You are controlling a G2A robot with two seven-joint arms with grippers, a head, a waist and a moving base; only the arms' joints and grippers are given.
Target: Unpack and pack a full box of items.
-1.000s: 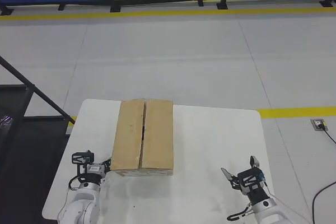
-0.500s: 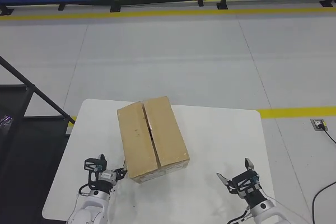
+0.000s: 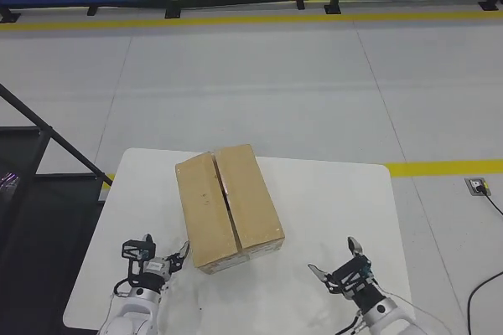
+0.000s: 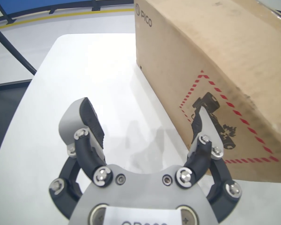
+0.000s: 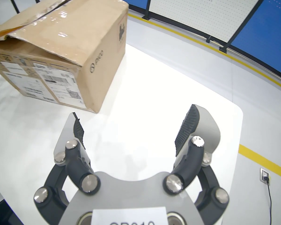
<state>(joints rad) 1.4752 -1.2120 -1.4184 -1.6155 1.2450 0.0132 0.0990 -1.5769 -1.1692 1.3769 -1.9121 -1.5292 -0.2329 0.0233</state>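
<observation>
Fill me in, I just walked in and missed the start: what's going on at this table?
A two-armed robot is working on a cardboard box that sits skewed on the white table, its top flaps down, gaping a little at one end. Nothing has been taken out. The left pincer is open, close beside the box's long side; whether it touches is unclear. The right pincer is open and empty, over bare table, apart from the box.

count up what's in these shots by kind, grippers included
cardboard box: 1
grippers: 2, the left gripper and the right gripper, both open and holding nothing
white table: 1
total: 4
</observation>
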